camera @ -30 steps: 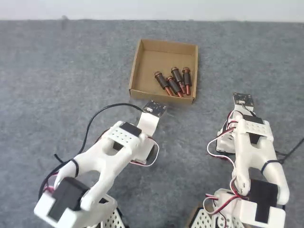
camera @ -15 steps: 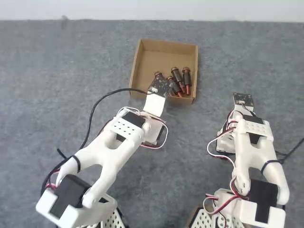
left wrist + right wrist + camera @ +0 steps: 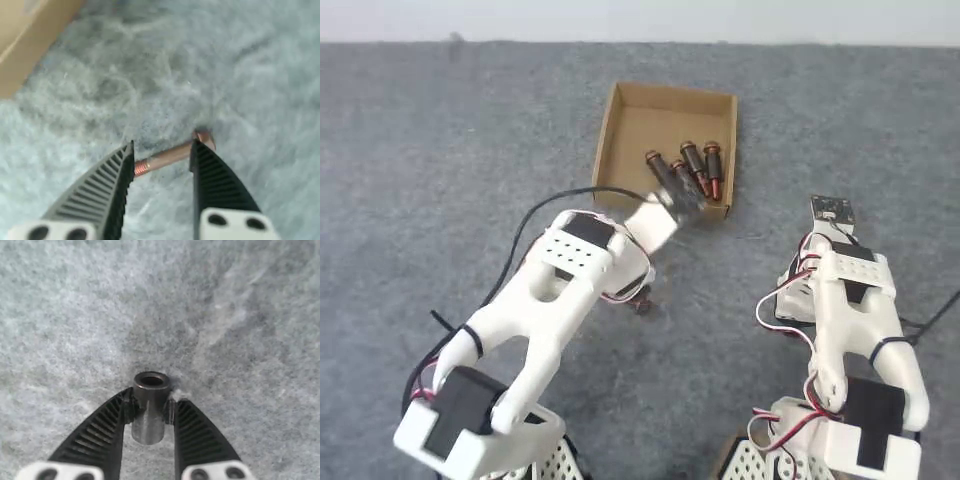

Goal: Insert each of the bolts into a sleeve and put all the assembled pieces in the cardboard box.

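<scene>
We have four pieces (image 3: 685,172) in the box (image 3: 604,150); near it, left gripper (image 3: 163,150) open around the last bolt (image 3: 165,158), right gripper (image 3: 150,399) clamping a sleeve (image 3: 149,416).

1. High view: a fixed camera looks steeply down over the grey counter (image 3: 440,150), with the cardboard box (image 3: 635,125) toward the far side.
2. Left wrist view: close behind the left pincer (image 3: 162,150), facing down at the counter. It shares a box corner with the high view.
3. Right wrist view: close behind the right pincer (image 3: 150,399), facing down at the counter, with the gripped sleeve (image 3: 149,427) looming large.

Soft even light, faint shadows
</scene>
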You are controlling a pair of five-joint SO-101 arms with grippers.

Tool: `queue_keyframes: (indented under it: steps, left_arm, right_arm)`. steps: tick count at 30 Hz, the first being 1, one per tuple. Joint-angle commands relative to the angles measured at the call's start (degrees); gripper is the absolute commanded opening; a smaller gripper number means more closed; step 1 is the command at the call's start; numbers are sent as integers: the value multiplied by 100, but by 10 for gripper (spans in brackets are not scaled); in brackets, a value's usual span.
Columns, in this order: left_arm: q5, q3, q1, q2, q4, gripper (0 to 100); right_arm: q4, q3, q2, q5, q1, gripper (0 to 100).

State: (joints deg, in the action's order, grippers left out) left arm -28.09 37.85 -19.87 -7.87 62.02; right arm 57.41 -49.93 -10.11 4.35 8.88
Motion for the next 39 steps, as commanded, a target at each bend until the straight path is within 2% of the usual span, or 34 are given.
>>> queue_keyframes:
  steps: [1, 3, 9, 18, 29, 32, 39]
  left_arm:
    - [-1275, 224, -70, -79, 70, 181]
    - [-1723, 426, -193, -88, 70, 181]
    - [-1969, 462, -316, -44, -79, 181]
    - [-1952, 796, -316, -26, -888, 181]
    - [-1952, 831, -264, -26, -923, 180]
    - [-1943, 760, -114, 141, -1143, 180]
    - [-1776, -400, 62, 1178, -404, 180]
  right_arm:
    - [84, 79, 31, 105, 110, 6]
    - [84, 79, 22, 237, 101, 6]
    - [84, 79, 13, 396, 92, 6]
    - [84, 79, 31, 422, 66, 6]
    - [92, 79, 48, 422, 66, 6]
    - [92, 79, 48, 422, 66, 6]
    - [92, 70, 48, 422, 75, 6]
